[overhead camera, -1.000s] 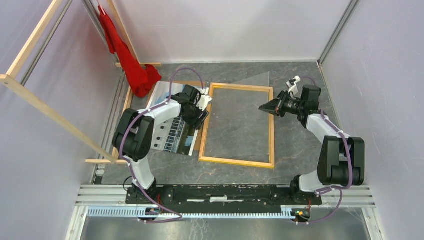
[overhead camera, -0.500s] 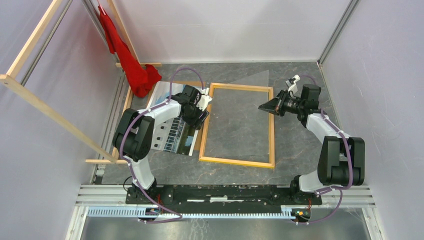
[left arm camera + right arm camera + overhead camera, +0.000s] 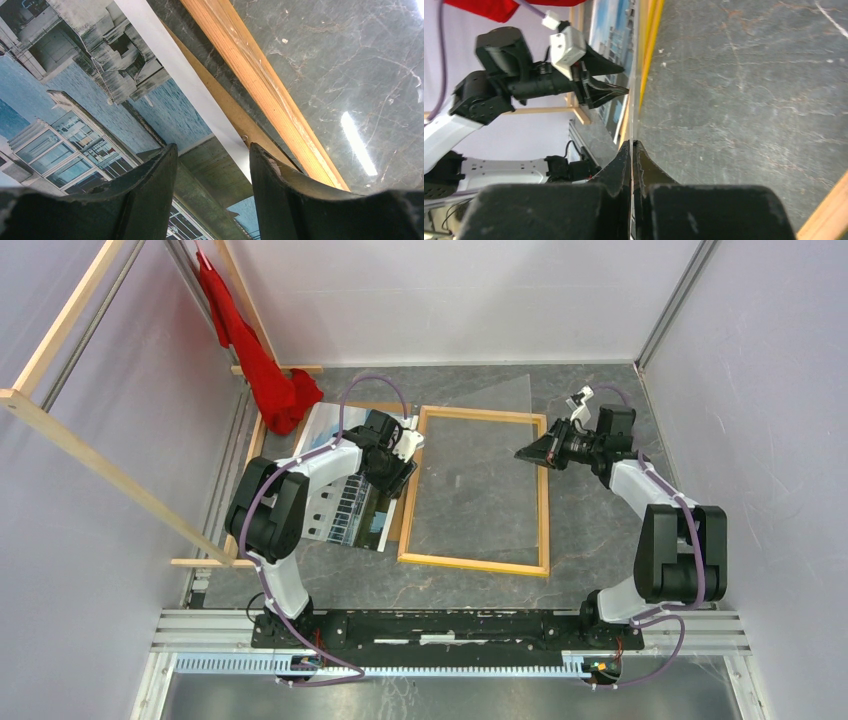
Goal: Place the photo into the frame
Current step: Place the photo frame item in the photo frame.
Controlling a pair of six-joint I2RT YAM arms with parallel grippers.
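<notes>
My right pincer (image 3: 525, 453) is clenched on the clear sheet (image 3: 490, 400) at the right rail of the frame (image 3: 472, 562); if it slips, the sheet drops. My left pincer (image 3: 212, 150), released, sits over the photo (image 3: 75, 100) just left of the frame, and a careless close may crease its edge.

left jaws: apart | photo (image 3: 75, 100): beneath them | frame (image 3: 252, 75): beside photo

Bright, even light; glare streak on tabletop (image 3: 357, 145).
</notes>
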